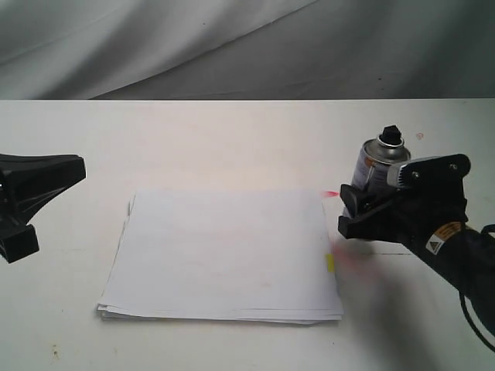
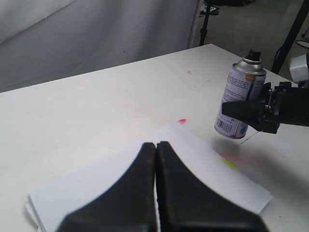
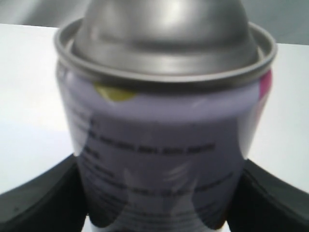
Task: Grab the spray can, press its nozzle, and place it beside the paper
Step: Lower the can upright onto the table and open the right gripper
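open table [image 1: 232,139] behind paper [image 1: 224,255], spray can [image 1: 373,162] right

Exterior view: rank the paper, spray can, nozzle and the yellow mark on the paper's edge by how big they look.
1. paper, by far the largest.
2. spray can, lower part partly hidden.
3. nozzle and yellow mark: both tiny, too alike to rank.

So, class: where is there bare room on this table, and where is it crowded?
Free: the wide table strip between the paper and the backdrop, and the gap between paper and left hand. Crowded: right of the paper, where the right hand grips the spray can.
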You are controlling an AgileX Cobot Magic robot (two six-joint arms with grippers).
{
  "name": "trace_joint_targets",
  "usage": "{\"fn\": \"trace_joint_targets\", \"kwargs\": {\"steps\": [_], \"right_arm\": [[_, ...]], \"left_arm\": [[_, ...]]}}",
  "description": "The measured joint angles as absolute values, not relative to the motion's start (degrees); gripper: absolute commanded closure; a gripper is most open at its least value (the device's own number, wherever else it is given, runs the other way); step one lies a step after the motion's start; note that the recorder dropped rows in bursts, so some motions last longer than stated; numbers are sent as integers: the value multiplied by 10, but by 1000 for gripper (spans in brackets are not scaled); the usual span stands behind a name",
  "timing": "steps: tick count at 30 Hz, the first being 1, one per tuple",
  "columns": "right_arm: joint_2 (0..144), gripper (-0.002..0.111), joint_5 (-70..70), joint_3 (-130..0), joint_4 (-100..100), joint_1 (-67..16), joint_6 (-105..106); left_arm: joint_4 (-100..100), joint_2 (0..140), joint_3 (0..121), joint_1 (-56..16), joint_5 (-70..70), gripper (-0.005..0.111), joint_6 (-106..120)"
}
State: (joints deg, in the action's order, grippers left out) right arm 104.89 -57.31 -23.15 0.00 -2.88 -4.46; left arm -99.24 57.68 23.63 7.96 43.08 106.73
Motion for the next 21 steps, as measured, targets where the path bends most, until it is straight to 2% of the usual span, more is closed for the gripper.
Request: {"fn": "trace_joint_targets", "kwargs": {"steps": [21], "right_arm": [[1049,108,-513,-225,33,-29,-45]], "left_arm": [[-992,577,236,80,431,107,1067]]}}
